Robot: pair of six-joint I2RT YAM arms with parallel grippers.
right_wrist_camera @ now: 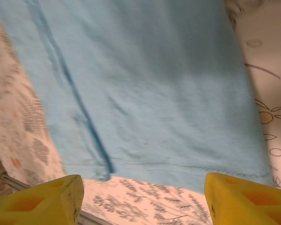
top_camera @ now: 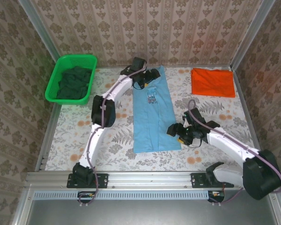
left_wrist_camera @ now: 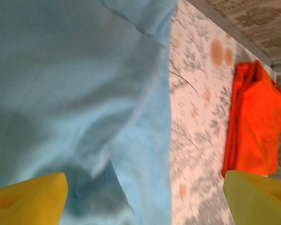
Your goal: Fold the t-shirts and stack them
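Note:
The light blue t-shirt (top_camera: 153, 112) lies folded into a long strip down the middle of the table, its small dark print facing up. My left gripper (top_camera: 149, 77) hovers at its far end, open, with blue cloth (left_wrist_camera: 79, 93) below its yellow fingers (left_wrist_camera: 30, 197). My right gripper (top_camera: 175, 133) is beside the strip's near right edge, open, its fingers (right_wrist_camera: 246, 199) apart above the hem (right_wrist_camera: 178, 166). The orange-red t-shirt (top_camera: 213, 82) lies folded at the back right, also seen in the left wrist view (left_wrist_camera: 253, 126).
A green plastic basket (top_camera: 71, 78) holding dark cloth stands at the back left. The floral tablecloth (top_camera: 215, 112) covers the table. Metal rails (top_camera: 145, 178) run along the near edge, and patterned walls close in the sides.

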